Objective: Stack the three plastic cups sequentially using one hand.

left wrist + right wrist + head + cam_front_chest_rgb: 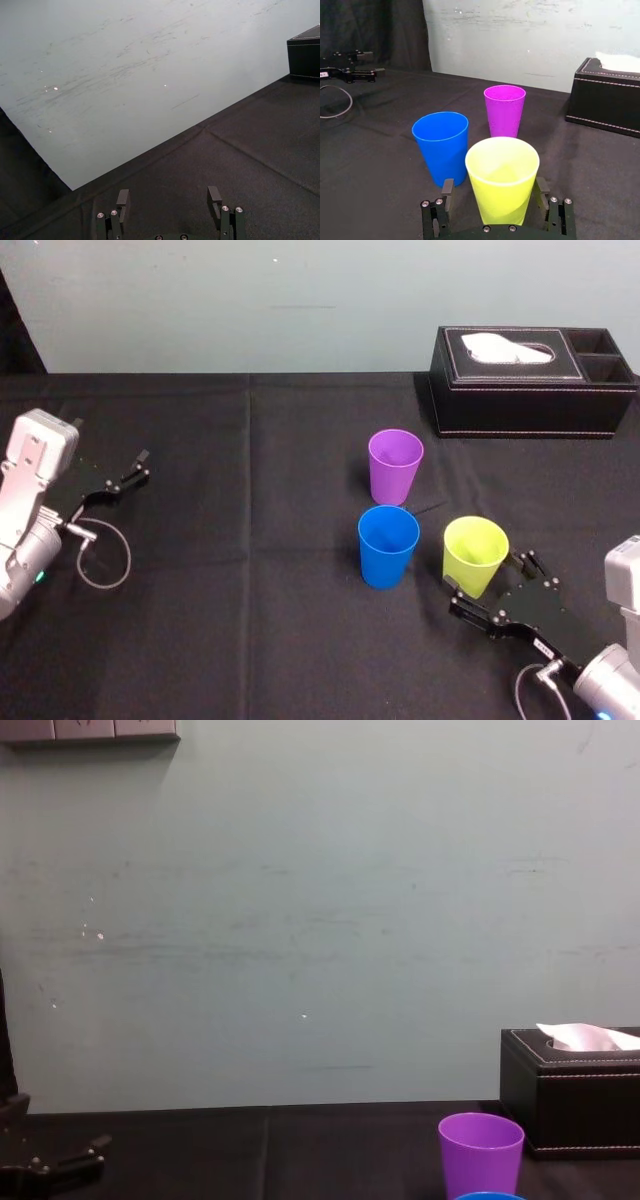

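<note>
Three cups stand upright and apart on the black table: the purple cup (pixel 395 466) (pixel 504 110) (pixel 481 1152) farthest back, the blue cup (pixel 388 546) (pixel 441 145) in front of it, and the yellow-green cup (pixel 474 556) (pixel 502 180) to the blue one's right. My right gripper (pixel 490 575) (pixel 494 187) is open, with the yellow-green cup between its fingers. A gap shows beside one finger (pixel 447 189); the other finger (pixel 540 186) sits close to the cup wall. My left gripper (pixel 130 472) (pixel 168 200) rests open and empty at the table's left side.
A black tissue box (pixel 530 380) (pixel 607 100) (pixel 570 1095) stands at the back right, behind the purple cup. A grey cable loop (pixel 105 560) lies by the left arm. The table's back edge meets a pale wall.
</note>
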You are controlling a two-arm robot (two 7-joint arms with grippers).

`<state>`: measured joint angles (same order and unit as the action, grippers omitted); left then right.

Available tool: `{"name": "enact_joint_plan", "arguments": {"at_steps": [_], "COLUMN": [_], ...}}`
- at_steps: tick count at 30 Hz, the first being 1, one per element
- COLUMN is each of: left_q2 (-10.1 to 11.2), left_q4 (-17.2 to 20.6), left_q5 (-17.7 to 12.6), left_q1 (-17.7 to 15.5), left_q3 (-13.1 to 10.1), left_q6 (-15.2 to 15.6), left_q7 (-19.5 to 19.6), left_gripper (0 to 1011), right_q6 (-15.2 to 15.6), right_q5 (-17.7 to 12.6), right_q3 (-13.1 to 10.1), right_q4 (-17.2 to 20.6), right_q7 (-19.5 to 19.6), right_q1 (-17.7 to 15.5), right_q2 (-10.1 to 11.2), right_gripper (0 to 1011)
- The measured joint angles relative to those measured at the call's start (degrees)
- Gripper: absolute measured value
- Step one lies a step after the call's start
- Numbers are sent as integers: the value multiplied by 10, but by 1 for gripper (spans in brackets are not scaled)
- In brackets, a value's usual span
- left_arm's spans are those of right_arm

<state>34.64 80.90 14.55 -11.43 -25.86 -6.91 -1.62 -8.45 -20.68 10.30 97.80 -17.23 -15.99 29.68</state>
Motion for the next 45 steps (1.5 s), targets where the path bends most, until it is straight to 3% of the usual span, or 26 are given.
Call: {"name": "enact_joint_plan", "arguments": {"at_steps": [19,26,35,45], "left_q2": [0,0,0,0], "left_q4": [0,0,0,0], "left_q5": [0,0,0,0], "left_q1": [0,0,0,0], "left_q3": [0,0,0,0], "left_q6": [0,0,0,0], "left_q7": [0,0,0,0], "left_gripper": [1011,1011,1011,1011], "right_q6": [4,5,4,3], "right_q5": [41,41,40,40], "right_q3": [-8,-7,-7,-7], "right_q4": [-23,-23,-22,-21], "right_q7": [5,5,5,5], "right_q1": [25,24,23,23], "right_q2": [-41,-41,-39,-39], "right_gripper": [1002,1002,792,735]}}
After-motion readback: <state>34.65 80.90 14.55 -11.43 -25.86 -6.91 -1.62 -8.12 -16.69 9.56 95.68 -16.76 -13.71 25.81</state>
